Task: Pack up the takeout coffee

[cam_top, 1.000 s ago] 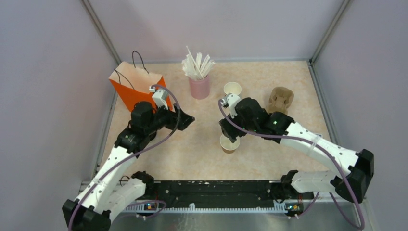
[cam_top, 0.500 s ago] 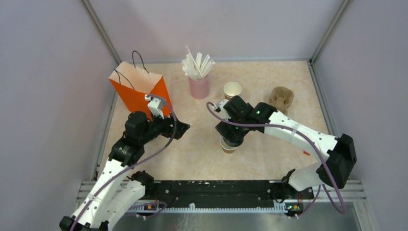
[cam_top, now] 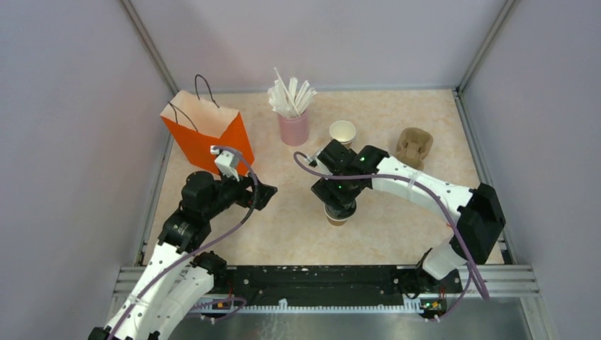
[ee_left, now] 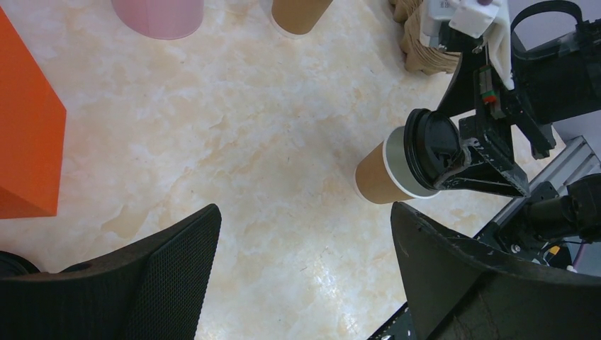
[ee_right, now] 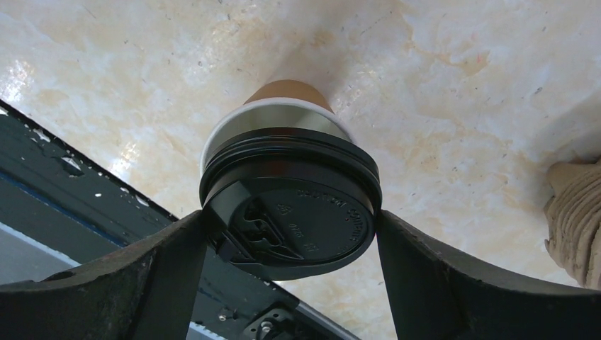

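Black lid (ee_right: 294,191) sitting tilted on brown cup (ee_right: 287,92), right gripper (ee_right: 292,223) pinching it; left gripper (ee_left: 305,212) gaping empty near orange bag (ee_left: 25,120)

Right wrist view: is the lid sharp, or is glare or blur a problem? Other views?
Right wrist: the black lid is sharp, embossing visible, faint sheen on its rim; the dark fingers show little detail. Left wrist: the brown paper cup is in focus, soft shadow beside it. Top external: even light, but the right gripper hides most of the cup.
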`<action>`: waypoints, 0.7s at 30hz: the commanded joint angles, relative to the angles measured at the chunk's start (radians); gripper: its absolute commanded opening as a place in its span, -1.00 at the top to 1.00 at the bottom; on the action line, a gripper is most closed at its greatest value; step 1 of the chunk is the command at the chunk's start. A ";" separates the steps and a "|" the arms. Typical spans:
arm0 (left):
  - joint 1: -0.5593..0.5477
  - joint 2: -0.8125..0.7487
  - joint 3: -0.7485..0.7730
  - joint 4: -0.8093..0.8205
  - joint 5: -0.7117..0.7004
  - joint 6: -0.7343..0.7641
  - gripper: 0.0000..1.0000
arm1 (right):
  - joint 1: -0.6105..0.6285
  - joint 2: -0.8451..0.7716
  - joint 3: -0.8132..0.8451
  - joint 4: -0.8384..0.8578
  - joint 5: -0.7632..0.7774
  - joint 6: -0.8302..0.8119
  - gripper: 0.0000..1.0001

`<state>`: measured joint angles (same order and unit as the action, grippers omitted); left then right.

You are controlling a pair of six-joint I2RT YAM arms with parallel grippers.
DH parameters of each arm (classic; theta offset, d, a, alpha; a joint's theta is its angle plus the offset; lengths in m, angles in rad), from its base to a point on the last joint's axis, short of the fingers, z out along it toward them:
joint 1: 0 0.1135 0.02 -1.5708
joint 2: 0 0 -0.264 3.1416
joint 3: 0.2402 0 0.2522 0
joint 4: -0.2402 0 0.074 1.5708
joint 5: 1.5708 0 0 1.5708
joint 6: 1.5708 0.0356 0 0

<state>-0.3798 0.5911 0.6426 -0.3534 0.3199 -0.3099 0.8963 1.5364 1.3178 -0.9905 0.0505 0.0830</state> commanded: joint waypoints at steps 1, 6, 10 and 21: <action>-0.002 -0.011 -0.004 0.028 -0.006 0.018 -0.88 | 0.019 0.018 0.065 -0.024 -0.002 0.011 -0.66; -0.002 -0.012 -0.003 0.028 -0.006 0.018 -0.89 | 0.024 0.039 0.074 -0.015 0.000 0.008 -0.67; -0.002 -0.014 -0.004 0.027 -0.008 0.020 -0.89 | 0.029 0.057 0.077 -0.014 -0.010 0.006 -0.69; -0.002 -0.015 0.005 0.017 -0.016 0.030 -0.89 | 0.042 0.097 0.084 -0.019 0.001 0.004 -0.76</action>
<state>-0.3798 0.5907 0.6422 -0.3538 0.3187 -0.3004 0.9245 1.6238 1.3514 -1.0107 0.0479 0.0822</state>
